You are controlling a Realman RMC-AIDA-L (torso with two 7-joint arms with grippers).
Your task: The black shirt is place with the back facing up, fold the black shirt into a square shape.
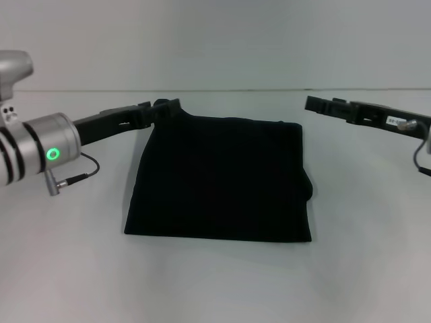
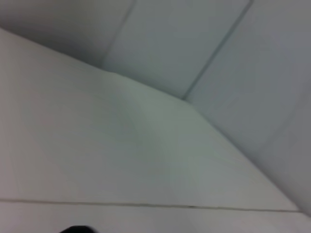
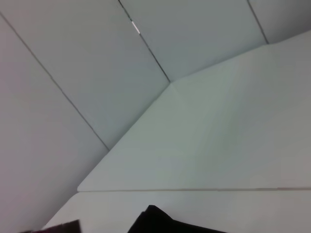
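Looking from the head view, we start with the bench (image 1: 215,289), a pale surface filling the frame. At its centre lies the black shirt (image 1: 219,178), already folded into a compact, roughly square block with sleeves tucked away and no lettering showing; its lower edge is straight, its right side bulges slightly. We judge the folding nearly or fully done, with only tidying or moving clear left.

Our left claw (image 1: 163,108) reaches in from the upper left of the frame and sits at the shirt's upper left corner, touching or just over the cloth; we cannot tell whether it pinches the fabric or how far it is open. Our right claw (image 1: 316,104) hangs at the upper right, apart from the shirt, holding nothing; its opening we cannot tell either.

Next, we judge the left claw should move clear of the shirt.
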